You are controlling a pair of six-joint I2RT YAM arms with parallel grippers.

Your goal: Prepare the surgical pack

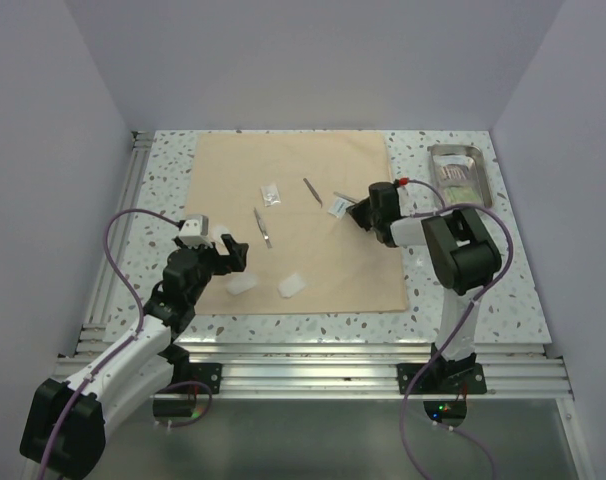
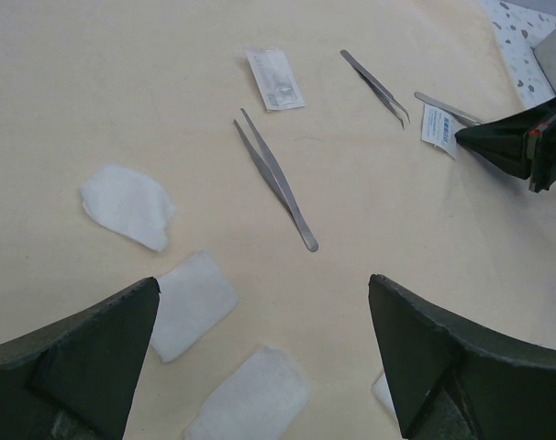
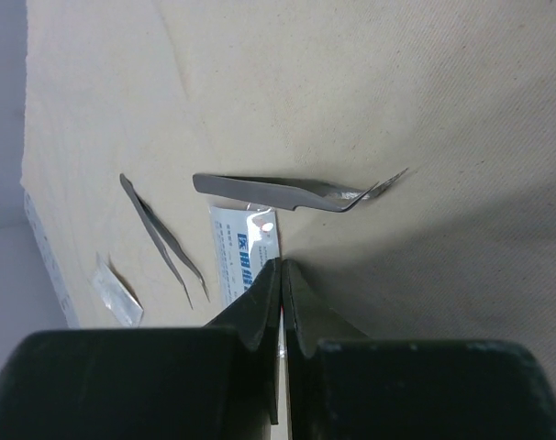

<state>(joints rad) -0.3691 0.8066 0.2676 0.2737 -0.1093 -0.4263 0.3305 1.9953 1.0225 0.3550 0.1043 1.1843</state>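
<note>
- The cloth [image 1: 303,270] lay flat, with sachets [image 2: 275,80], tweezers [image 2: 276,179] and gauze [image 2: 127,203] scattered on it; the tray [image 1: 461,172] stood apart, far right.
- The right gripper [image 3: 281,270] was closed at a sachet [image 3: 244,252] edge, hold unconfirmed; the left gripper [image 2: 264,282] gaped wide above the cloth.
- Risk: so thin an edge-hold could slip on lifting.

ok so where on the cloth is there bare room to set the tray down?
Bare: the cloth's far strip, behind the sachets and tweezers; also its near-right corner, right of the gauze pads. Crowded: the middle band, where the left gripper and right gripper also sit.
</note>
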